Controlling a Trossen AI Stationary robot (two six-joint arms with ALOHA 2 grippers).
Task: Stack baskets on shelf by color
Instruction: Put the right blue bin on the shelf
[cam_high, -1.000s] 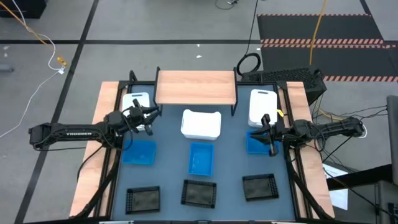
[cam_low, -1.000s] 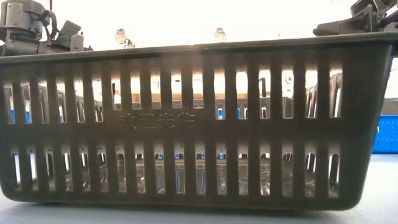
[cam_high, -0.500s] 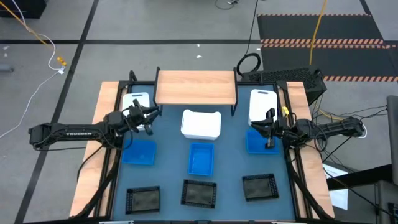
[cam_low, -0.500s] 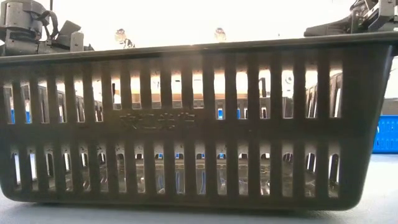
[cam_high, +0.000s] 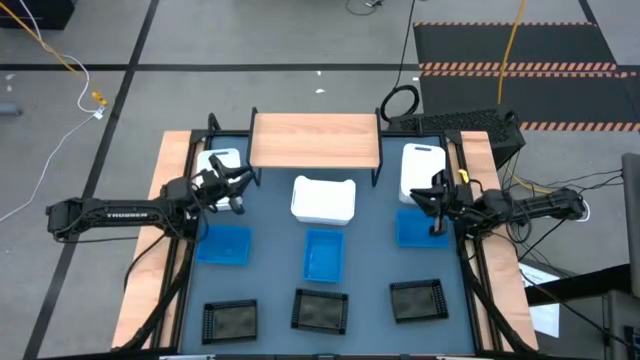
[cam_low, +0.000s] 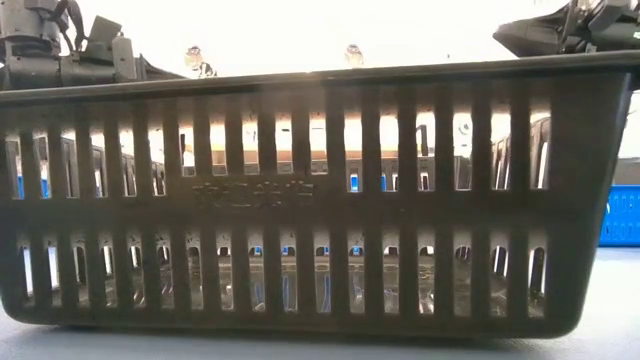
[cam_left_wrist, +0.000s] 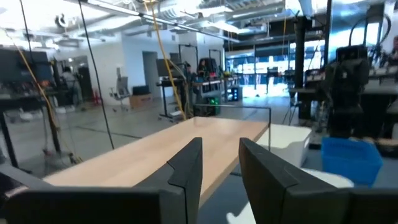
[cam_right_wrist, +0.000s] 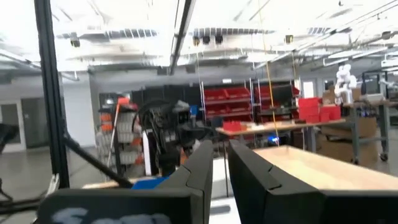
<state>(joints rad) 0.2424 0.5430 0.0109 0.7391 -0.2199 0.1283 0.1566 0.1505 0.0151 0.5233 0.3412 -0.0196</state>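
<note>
The light-wood shelf (cam_high: 315, 140) stands at the far edge of the blue-grey mat. In front of it, three white baskets (cam_high: 323, 199) (cam_high: 215, 162) (cam_high: 422, 168) stand in a row, the middle one on its base and the outer two on end, then three blue baskets (cam_high: 323, 255) (cam_high: 224, 244) (cam_high: 412, 230), then three black baskets (cam_high: 320, 310) (cam_high: 230, 320) (cam_high: 417, 299) along the near edge. My left gripper (cam_high: 240, 187) hovers beside the left white basket, its fingers (cam_left_wrist: 186, 168) a small gap apart. My right gripper (cam_high: 433, 203) hovers over the far edge of the right blue basket, with only a thin gap between its fingers (cam_right_wrist: 205, 165). Neither touches anything.
A black basket's slotted wall (cam_low: 300, 200) fills the low view, hiding most of the table. Black frame posts stand at the shelf's corners (cam_high: 212, 125) (cam_high: 381, 160). Bare mat lies between the basket rows. Wooden table borders run along both sides (cam_high: 165, 210) (cam_high: 490, 210).
Both arms have risen a little, as the low view shows. My right gripper has moved from over the right blue basket toward the far edge, to the gap between that basket and the right white one. My left gripper has tipped up slightly in place. No basket has moved.
</note>
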